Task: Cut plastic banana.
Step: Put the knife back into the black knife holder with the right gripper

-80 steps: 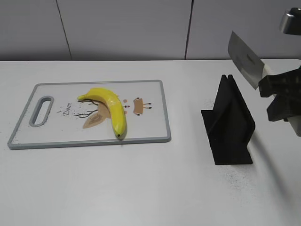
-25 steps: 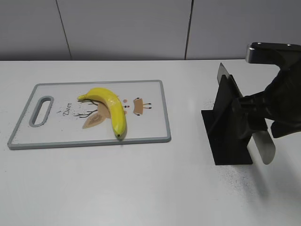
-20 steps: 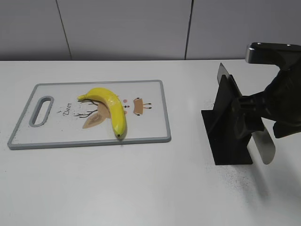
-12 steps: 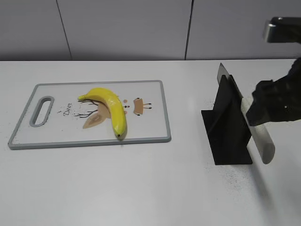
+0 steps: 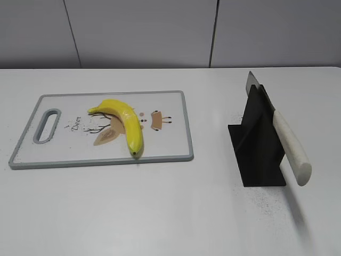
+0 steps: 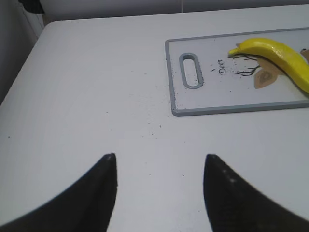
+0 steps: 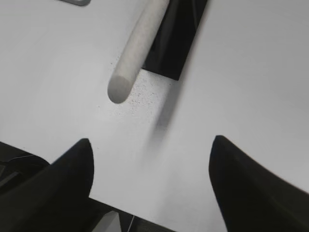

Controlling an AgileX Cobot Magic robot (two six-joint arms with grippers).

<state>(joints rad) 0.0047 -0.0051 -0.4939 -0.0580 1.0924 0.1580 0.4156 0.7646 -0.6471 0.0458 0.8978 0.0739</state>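
Lying on the grey-rimmed white cutting board (image 5: 165, 144), the yellow plastic banana (image 5: 125, 124) curves from its stem at the far left to its dark tip near the board's near edge, whole and uncut. Printed on the board beside it is the word "Deer" (image 5: 77, 125) in thin script, along with a small drawing of antlers and a tan deer face; the same word reads clearly in the left wrist view. An oval handle slot (image 5: 47, 125) pierces the board's left end.

Well to the right on the white table (image 5: 160, 213) stands a black knife holder (image 5: 258, 141). The knife (image 5: 287, 144) sits in its slot, the steel blade tip poking out at the far top and the cream handle slanting down toward the near right, its end hanging free past the holder's base.

Neither arm appears in the exterior view. The left wrist view shows the left gripper (image 6: 159, 183) with its two dark fingers spread wide apart over bare table, holding nothing, the board's handle end and the banana's stem half lying beyond it. The right wrist view shows the right gripper (image 7: 152, 169) likewise spread open and empty, above the table just near of the holder, with the knife handle's rounded end in sight between and beyond the fingers. Dark specks dot the table around the holder's base.
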